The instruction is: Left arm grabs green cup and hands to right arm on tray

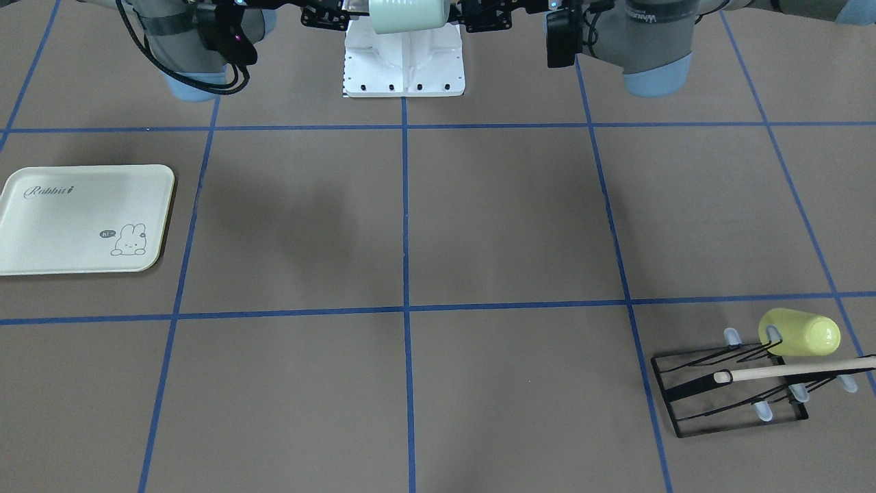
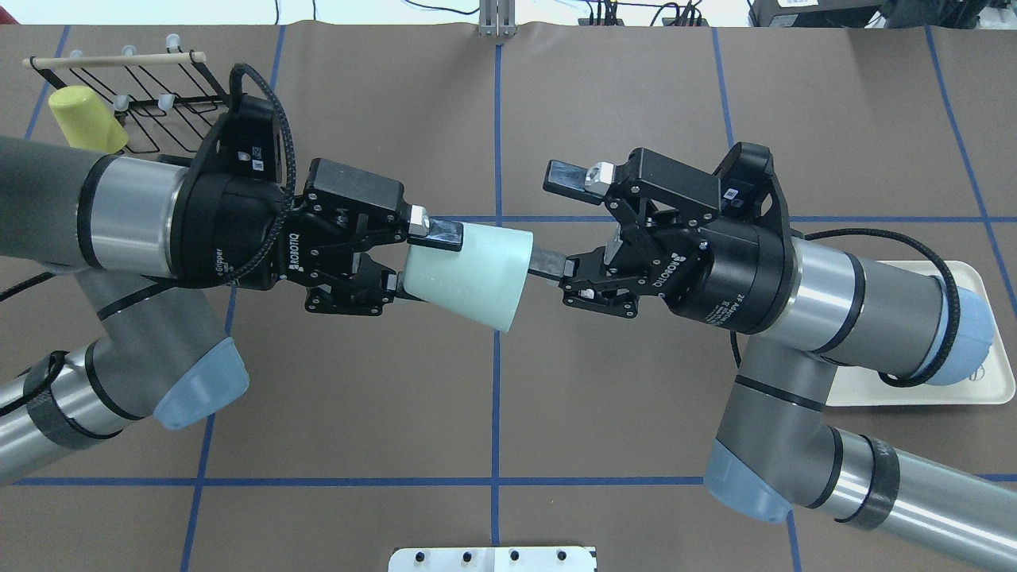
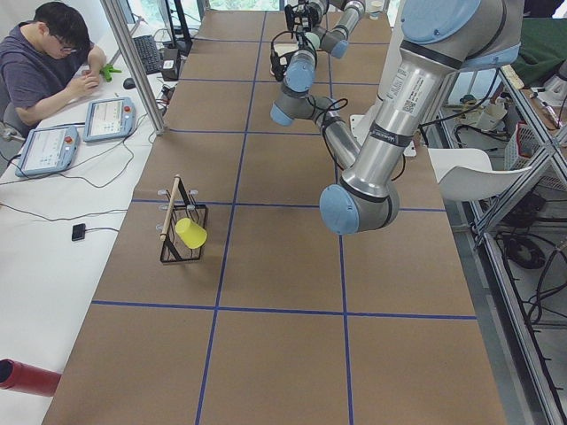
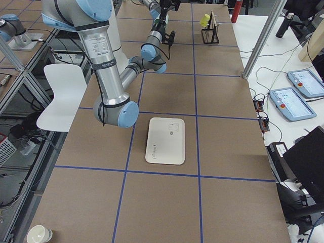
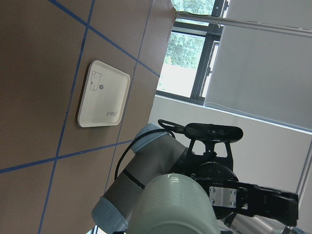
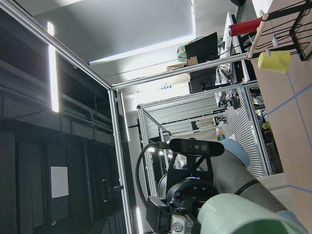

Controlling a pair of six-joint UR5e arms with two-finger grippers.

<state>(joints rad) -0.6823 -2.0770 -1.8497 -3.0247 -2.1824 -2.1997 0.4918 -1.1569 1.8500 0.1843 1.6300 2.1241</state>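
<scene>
The pale mint-green cup (image 2: 469,274) hangs on its side high above the table's middle, with its wide mouth toward the right arm. It also shows at the top of the front view (image 1: 407,15). My left gripper (image 2: 413,258) is shut on the cup's narrow end. My right gripper (image 2: 556,221) is open and faces the cup's mouth. One of its fingers (image 2: 548,264) reaches the rim, and the other finger stands apart on the far side. The cream Rabbit tray (image 1: 82,219) lies flat on the table on the robot's right, partly under the right arm in the overhead view (image 2: 973,381).
A black wire rack (image 2: 151,95) with a wooden dowel stands at the far left corner. A yellow-green tumbler (image 2: 86,119) leans on it. The robot's white base (image 1: 404,61) is at the near edge. A person sits at a side desk (image 3: 49,53).
</scene>
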